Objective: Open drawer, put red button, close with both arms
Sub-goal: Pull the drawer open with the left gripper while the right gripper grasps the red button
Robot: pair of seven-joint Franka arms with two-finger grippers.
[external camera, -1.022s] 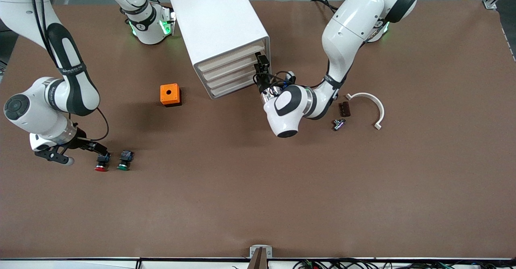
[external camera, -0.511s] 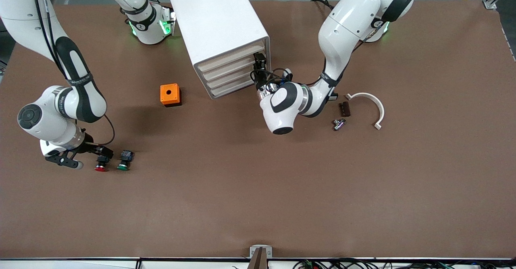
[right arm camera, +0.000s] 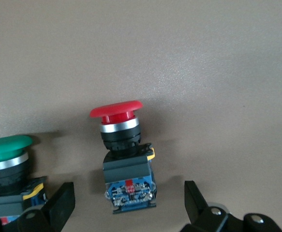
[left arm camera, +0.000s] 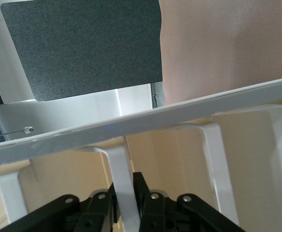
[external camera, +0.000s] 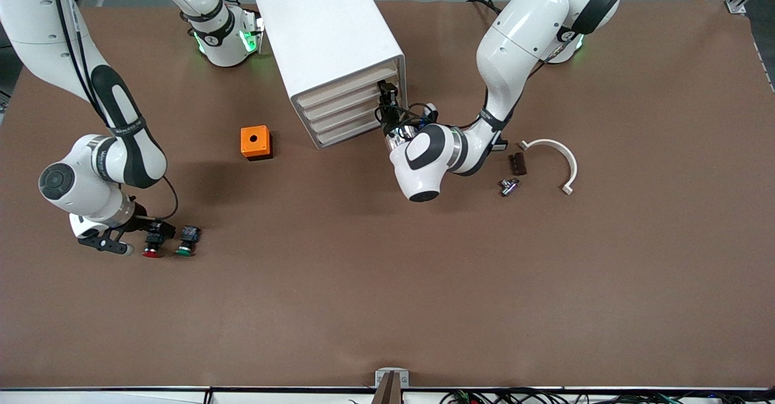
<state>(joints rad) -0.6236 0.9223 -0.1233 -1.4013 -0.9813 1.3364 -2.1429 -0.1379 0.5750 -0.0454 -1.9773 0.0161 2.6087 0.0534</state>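
Note:
The red button (external camera: 151,250) lies on its side on the table near the right arm's end, red cap toward the front camera. My right gripper (external camera: 154,233) is low over its black body, open, with one finger on each side of the body in the right wrist view (right arm camera: 128,191). The button (right arm camera: 124,145) is not gripped. The white cabinet (external camera: 327,28) has four cream drawer fronts (external camera: 342,108), all pushed in. My left gripper (external camera: 387,96) is at the cabinet's front corner and is shut on a drawer's white handle strip (left arm camera: 121,169).
The green button (external camera: 186,244) lies right beside the red one, toward the left arm's end; it also shows in the right wrist view (right arm camera: 5,150). An orange box (external camera: 255,142) stands beside the cabinet. A white curved piece (external camera: 560,152), a dark block (external camera: 516,163) and a small metal part (external camera: 508,186) lie near the left arm.
My right arm has swung in and brought its open gripper down around the red button's body. My left gripper has shifted slightly along the cabinet front, still at the handle.

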